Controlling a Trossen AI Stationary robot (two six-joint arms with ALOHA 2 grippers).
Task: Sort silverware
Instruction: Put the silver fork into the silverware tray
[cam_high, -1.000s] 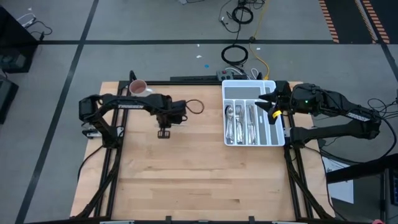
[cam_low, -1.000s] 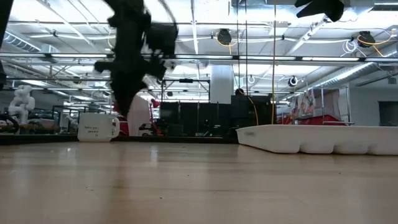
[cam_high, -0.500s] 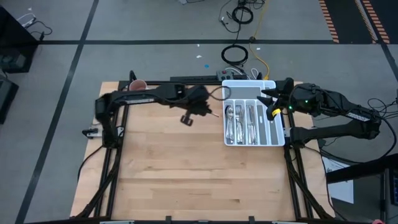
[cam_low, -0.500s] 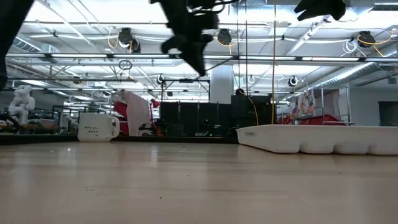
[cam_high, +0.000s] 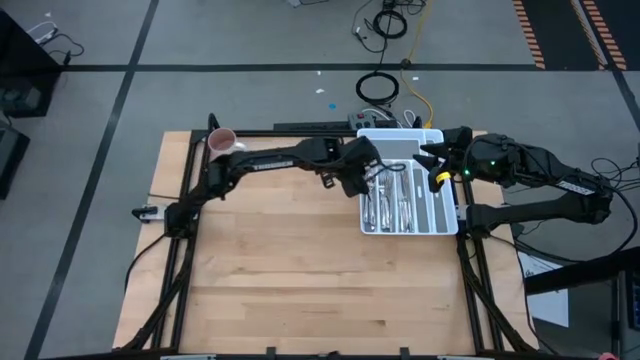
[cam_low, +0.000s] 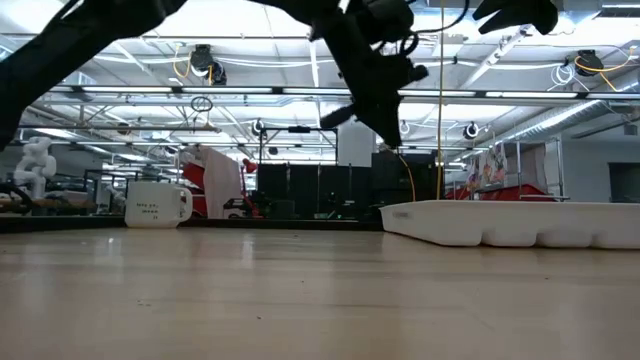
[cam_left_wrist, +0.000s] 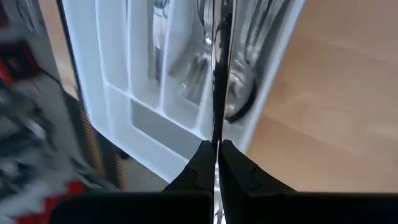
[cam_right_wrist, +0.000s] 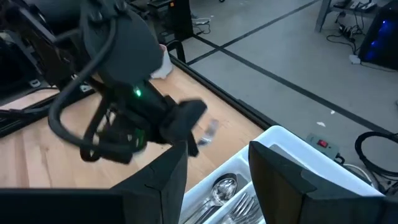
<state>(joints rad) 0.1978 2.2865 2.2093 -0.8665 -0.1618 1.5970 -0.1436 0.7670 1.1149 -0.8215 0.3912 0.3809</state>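
Note:
My left gripper (cam_high: 364, 176) reaches across from the table's left and hangs over the left compartments of the white cutlery tray (cam_high: 440, 200), shut on one slim piece of silverware (cam_left_wrist: 217, 68). Which kind of piece it is I cannot tell. In the low view the left gripper (cam_low: 384, 128) is well above the tray (cam_low: 510, 224). Several forks, spoons and knives (cam_high: 392, 196) lie in the tray's long compartments; spoon bowls (cam_left_wrist: 239, 87) show below the held piece. My right gripper (cam_high: 434, 166) hovers open over the tray's right side. My left gripper pinches the silverware piece between its two fingers (cam_left_wrist: 200, 163). The piece runs straight out along the fingers and shows edge-on (cam_left_wrist: 217, 124). The fingers slant down toward the table's right. The piece is lifted clear above the tray; its free end (cam_right_wrist: 209, 129) sticks out past the fingers.
A white mug with a pink inside (cam_high: 221, 141) stands at the far left corner of the table, also in the low view (cam_low: 157, 204). Bare wooden tabletop (cam_high: 300, 270) spreads across the near half. Cables lie on the floor beyond the far edge.
My left arm has swung from the left-centre of the table toward its right edge, carrying the silverware piece to the tray's left compartments, rising higher above the table. My right arm has kept still.

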